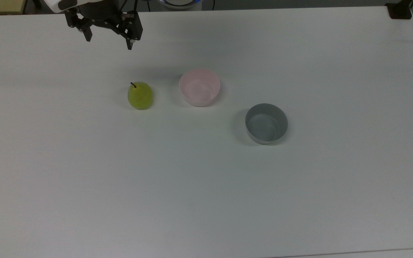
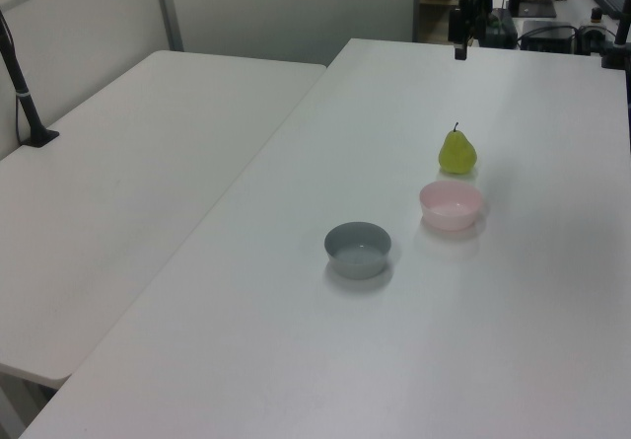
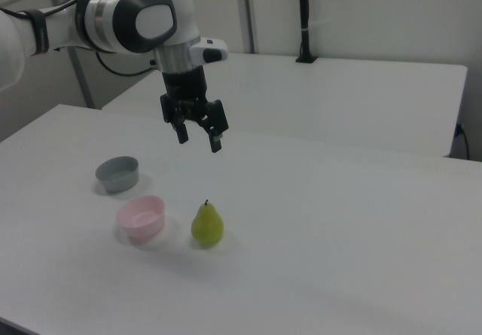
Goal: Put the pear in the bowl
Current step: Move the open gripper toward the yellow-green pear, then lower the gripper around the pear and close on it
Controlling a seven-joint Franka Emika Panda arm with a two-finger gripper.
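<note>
The small glossy yellow-green pear (image 1: 140, 95) with a short dark stem stands upright on the white surface (image 1: 206, 186), nearer its far edge in the top view. Just beside it, apart, sits the pale pink round straight-walled bowl (image 1: 199, 87); a grey round bowl (image 1: 266, 123) of similar size lies further toward the top view's right. The black two-finger claw (image 3: 198, 137) hangs released, fingers spread and empty, above the surface, well apart from the pear.

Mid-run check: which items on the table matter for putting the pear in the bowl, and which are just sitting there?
For the job:
pear, standing upright on the table
pink bowl, empty, beside the pear
tool, open, raised above the table

Just lying about:
grey bowl, empty, apart from the pink bowl
</note>
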